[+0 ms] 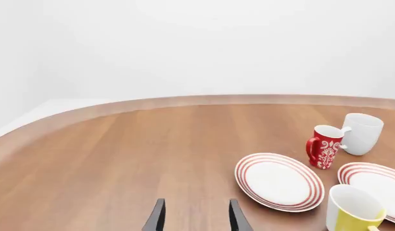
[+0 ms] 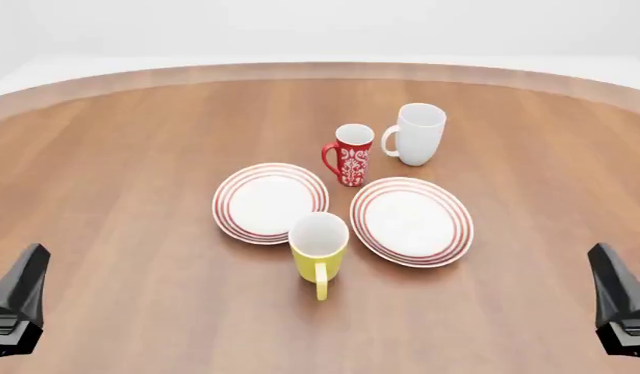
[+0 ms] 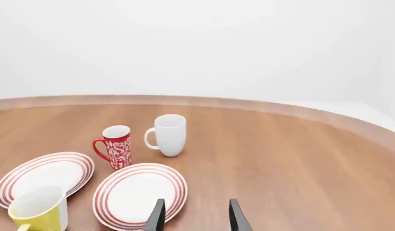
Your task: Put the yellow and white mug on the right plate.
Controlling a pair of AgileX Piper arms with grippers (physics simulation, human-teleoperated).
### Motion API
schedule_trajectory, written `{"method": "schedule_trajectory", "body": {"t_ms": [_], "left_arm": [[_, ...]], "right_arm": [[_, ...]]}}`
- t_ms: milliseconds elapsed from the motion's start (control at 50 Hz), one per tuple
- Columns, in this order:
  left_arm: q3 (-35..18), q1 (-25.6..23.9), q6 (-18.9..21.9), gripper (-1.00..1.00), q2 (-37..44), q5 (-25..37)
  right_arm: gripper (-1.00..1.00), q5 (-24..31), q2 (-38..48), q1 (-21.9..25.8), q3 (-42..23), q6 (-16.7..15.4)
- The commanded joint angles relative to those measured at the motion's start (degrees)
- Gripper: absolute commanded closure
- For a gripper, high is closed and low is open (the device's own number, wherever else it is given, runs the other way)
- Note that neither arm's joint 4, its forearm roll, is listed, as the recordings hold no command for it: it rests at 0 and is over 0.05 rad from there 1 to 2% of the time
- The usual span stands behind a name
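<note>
**Both grippers wait apart; mug stands off the plate**

Left gripper (image 1: 195, 216) hangs with fingers apart, gripping nothing, well left of the yellow and white mug (image 2: 319, 246). That mug stands upright on the table (image 2: 122, 171), handle toward the arms, just left of the right plate (image 2: 411, 221), which is bare. Right gripper (image 3: 195, 215), likewise spread and unladen, seems better placed to reach.

**Right wrist view: mugs and plates on the wooden table**

The right gripper (image 3: 195, 215) shows two dark fingertips set apart, over the brown wooden table (image 3: 287, 159). Just beside them lies the right plate (image 3: 140, 195), round, white, red-ringed. The yellow and white mug (image 3: 40, 209) stands upright beside a second red-ringed white plate (image 3: 44, 177). Farther off stand a red mug with white pattern (image 3: 115, 146) and a taller all-white mug (image 3: 168, 134).
</note>
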Motion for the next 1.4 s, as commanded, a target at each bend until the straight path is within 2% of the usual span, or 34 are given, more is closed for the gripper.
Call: {"method": "schedule_trajectory", "body": {"t_ms": [20,160,180,240,260,300,340,360,400,420,460,480,520,540,600,640,660,720,740,780,820,860,900,920,960,1000,1060,1100,1200,1260,1300,1340,1380,1400], "left_arm": [[0.0,0.0,0.0,-1.0,0.0,0.0],[0.0,0.0,0.0,-1.0,0.0,0.0],[0.0,0.0,0.0,-1.0,0.0,0.0],[0.0,0.0,0.0,-1.0,0.0,0.0],[0.0,0.0,0.0,-1.0,0.0,0.0],[0.0,0.0,0.0,-1.0,0.0,0.0],[0.0,0.0,0.0,-1.0,0.0,0.0],[0.0,0.0,0.0,-1.0,0.0,0.0],[0.0,0.0,0.0,-1.0,0.0,0.0],[0.0,0.0,0.0,-1.0,0.0,0.0],[0.0,0.0,0.0,-1.0,0.0,0.0],[0.0,0.0,0.0,-1.0,0.0,0.0],[0.0,0.0,0.0,-1.0,0.0,0.0],[0.0,0.0,0.0,-1.0,0.0,0.0],[0.0,0.0,0.0,-1.0,0.0,0.0],[0.0,0.0,0.0,-1.0,0.0,0.0],[0.0,0.0,0.0,-1.0,0.0,0.0],[0.0,0.0,0.0,-1.0,0.0,0.0],[0.0,0.0,0.0,-1.0,0.0,0.0],[0.0,0.0,0.0,-1.0,0.0,0.0],[0.0,0.0,0.0,-1.0,0.0,0.0],[0.0,0.0,0.0,-1.0,0.0,0.0],[0.0,0.0,0.0,-1.0,0.0,0.0],[0.0,0.0,0.0,-1.0,0.0,0.0],[0.0,0.0,0.0,-1.0,0.0,0.0],[0.0,0.0,0.0,-1.0,0.0,0.0],[0.0,0.0,0.0,-1.0,0.0,0.0],[0.0,0.0,0.0,-1.0,0.0,0.0],[0.0,0.0,0.0,-1.0,0.0,0.0],[0.0,0.0,0.0,-1.0,0.0,0.0],[0.0,0.0,0.0,-1.0,0.0,0.0],[0.0,0.0,0.0,-1.0,0.0,0.0],[0.0,0.0,0.0,-1.0,0.0,0.0],[0.0,0.0,0.0,-1.0,0.0,0.0]], "right_arm": [[-1.0,-0.4,0.0,1.8,-0.3,-1.9],[-1.0,-0.8,0.0,1.4,-0.5,-1.8],[-1.0,-1.3,0.0,-0.2,-1.9,-3.1],[-1.0,0.1,0.0,-2.6,-5.3,-4.5],[-1.0,-0.6,0.0,-3.6,-4.9,-3.4],[-1.0,2.6,0.0,-4.2,-7.5,-2.9],[-1.0,6.4,0.0,-2.7,-10.7,-2.8],[-1.0,10.0,0.0,-2.4,-13.9,-2.9],[-1.0,11.3,0.0,-0.2,-15.4,-3.5],[-1.0,14.3,0.1,0.8,-18.1,-4.0],[-1.0,14.4,0.1,2.8,-17.7,-4.9],[-1.0,14.9,0.1,5.8,-17.9,-7.0],[-1.0,15.5,0.9,7.4,-18.3,-8.4],[-1.0,15.5,2.0,10.1,-18.2,-10.1],[-1.0,15.8,3.9,11.5,-19.5,-8.4],[-1.0,15.6,3.9,13.8,-20.4,-9.3],[-1.0,15.7,4.3,14.5,-21.0,-8.4],[-1.0,15.8,5.1,14.3,-22.4,-8.2],[-1.0,16.4,7.0,14.3,-24.4,-9.1],[-1.0,16.6,9.5,15.0,-24.6,-8.2],[-1.0,17.0,10.9,14.9,-25.4,-8.5],[-1.0,18.0,13.7,15.3,-26.8,-5.6],[-1.0,18.4,14.5,18.0,-27.4,-6.6],[-1.0,18.7,15.6,17.9,-27.7,-5.3],[-1.0,19.1,16.0,18.3,-28.4,-5.3],[-1.0,20.0,17.8,19.1,-29.5,-2.5],[-1.0,21.2,18.2,20.8,-30.8,-2.9],[-1.0,22.5,19.9,21.8,-32.2,0.0],[-1.0,25.1,22.6,23.8,-35.7,3.9],[-1.0,25.8,23.8,25.3,-36.6,4.3],[-1.0,26.0,24.7,25.9,-36.4,3.2],[-1.0,26.7,25.9,26.5,-36.5,4.0],[-1.0,26.9,26.7,27.7,-36.6,3.2],[-1.0,27.6,26.9,27.2,-37.1,5.3]]}}
